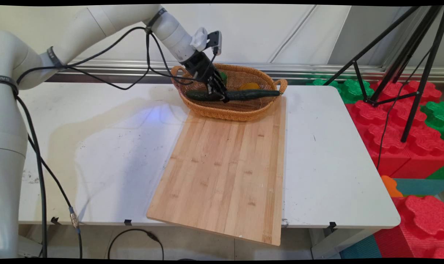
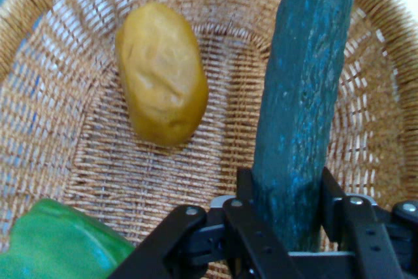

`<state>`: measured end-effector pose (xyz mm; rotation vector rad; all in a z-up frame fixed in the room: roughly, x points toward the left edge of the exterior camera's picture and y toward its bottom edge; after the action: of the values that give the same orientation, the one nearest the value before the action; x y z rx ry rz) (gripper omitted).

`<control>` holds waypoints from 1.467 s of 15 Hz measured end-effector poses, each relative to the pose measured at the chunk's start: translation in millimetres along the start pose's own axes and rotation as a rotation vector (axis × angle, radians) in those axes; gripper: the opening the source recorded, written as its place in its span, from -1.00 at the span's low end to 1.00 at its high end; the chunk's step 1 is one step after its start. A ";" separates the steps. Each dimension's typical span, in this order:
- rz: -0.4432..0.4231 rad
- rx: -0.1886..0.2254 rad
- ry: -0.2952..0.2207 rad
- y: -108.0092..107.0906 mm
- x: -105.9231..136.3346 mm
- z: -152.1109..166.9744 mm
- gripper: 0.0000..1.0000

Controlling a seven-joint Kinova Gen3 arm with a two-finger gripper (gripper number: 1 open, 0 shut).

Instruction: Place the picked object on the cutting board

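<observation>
Reaching down from ten o'clock in the main view, the white arm sets its black gripper (image 1: 219, 96) over the woven basket (image 1: 229, 110) at the table's far edge, about twelve o'clock from the cutting board. The fingers are clamped on a long dark green cucumber (image 1: 244, 95), which lies level across the basket, its ends pointing to three and nine o'clock and its right tip over the rim near the handle. Behind the cucumber an orange-yellow piece (image 1: 249, 86) shows at about three o'clock from the gripper, and a scrap of green (image 1: 223, 77) shows at twelve o'clock, just beside the wrist. The bamboo cutting board (image 1: 225, 172) lies on the white table (image 1: 328, 165), its far edge touching or slipping just under the basket and its near corner overhanging the table's front. A black tripod (image 1: 405, 73) stands at two o'clock over red and green foam blocks (image 1: 394, 128).

In the hand view the gripper (image 2: 290, 227) closes on the cucumber (image 2: 304, 96) from both sides; the cucumber runs up toward twelve o'clock. A yellow potato-shaped piece (image 2: 161, 73) lies on the basket (image 2: 130, 174) floor at ten o'clock, apart from the cucumber. A green object (image 2: 55, 246) sits at eight o'clock.
</observation>
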<state>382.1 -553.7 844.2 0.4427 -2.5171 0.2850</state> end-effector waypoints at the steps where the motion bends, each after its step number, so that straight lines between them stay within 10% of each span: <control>1: 0.007 0.001 0.013 1.1 0.5 -6.5 -1.00; 13: 0.003 0.016 0.141 39.7 0.3 -104.2 -1.00; 22: -0.095 -0.074 0.166 107.8 -12.3 -172.8 -1.00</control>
<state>437.1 -400.6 967.3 0.4867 -2.3291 0.1836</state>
